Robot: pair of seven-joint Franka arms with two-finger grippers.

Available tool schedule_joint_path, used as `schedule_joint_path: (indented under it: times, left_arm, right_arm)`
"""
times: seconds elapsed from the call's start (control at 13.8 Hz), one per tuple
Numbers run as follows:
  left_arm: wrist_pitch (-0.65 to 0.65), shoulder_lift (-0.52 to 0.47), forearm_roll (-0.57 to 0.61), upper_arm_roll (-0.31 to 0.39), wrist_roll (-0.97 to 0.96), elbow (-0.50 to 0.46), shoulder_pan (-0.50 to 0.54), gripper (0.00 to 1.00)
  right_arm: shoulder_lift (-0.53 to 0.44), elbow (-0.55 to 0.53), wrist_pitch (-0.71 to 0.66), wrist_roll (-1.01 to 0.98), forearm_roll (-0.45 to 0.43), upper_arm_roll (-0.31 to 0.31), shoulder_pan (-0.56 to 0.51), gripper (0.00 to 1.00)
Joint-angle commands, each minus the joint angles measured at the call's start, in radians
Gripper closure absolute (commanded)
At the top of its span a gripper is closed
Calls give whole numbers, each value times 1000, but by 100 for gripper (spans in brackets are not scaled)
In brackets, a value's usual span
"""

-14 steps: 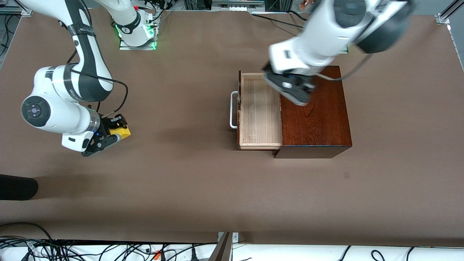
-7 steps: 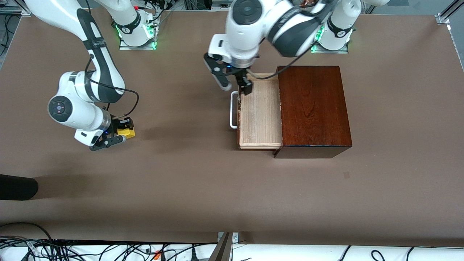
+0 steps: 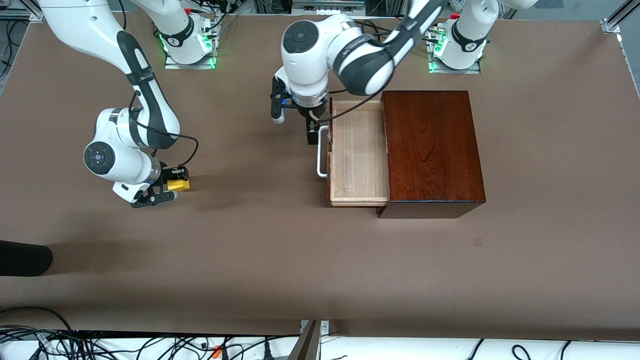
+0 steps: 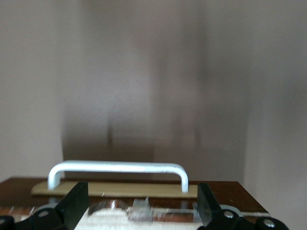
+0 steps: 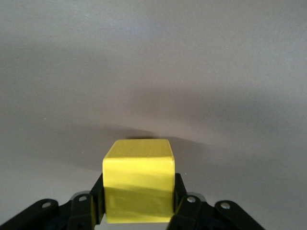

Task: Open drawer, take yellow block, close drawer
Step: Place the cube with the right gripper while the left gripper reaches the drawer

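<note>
The table [image 3: 280,260] lies bare toward its front edge. The mahogany box [image 3: 434,150] sits toward the left arm's end, its drawer [image 3: 357,150] pulled out and empty. A second ago over the box top, the left gripper [image 3: 296,116] now hangs wide at the handle [image 3: 322,150], likely to close it. The right gripper [image 3: 162,187] grips the yellow block [image 3: 178,185] toward the right arm's end.

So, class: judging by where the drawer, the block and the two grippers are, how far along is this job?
Done: the drawer stands pulled out of the mahogany box, its tray bare. In hand: the right gripper grips the yellow block low over the table toward the right arm's end. Left: closing; the open left gripper hangs by the white handle, not yet gripping it.
</note>
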Motion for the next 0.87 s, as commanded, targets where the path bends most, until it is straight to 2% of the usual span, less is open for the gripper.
schedule_joint_path:
  times: [0.0,0.29,0.36,0.44,0.51,0.8]
  left_arm:
    - [-2,52,42,14,43,40,-24,0]
    - [15,83,97,23,29,40,-21,0]
    - [15,81,97,26,29,40,-17,0]
    - [12,81,97,29,29,38,-13,0]
    - [11,80,97,30,31,38,-10,0]
    - [0,69,97,55,28,32,5,0]
  right_arm:
    - [14,-5,18,39,-7,16,-18,70]
    - [15,-4,18,37,-6,16,-35,56]
    - [15,-4,16,26,-7,16,-44,44]
    - [15,-4,16,11,-9,16,-47,7]
    - [8,-2,15,-10,-9,16,-47,0]
    - [-70,14,10,-17,-6,16,-56,0]
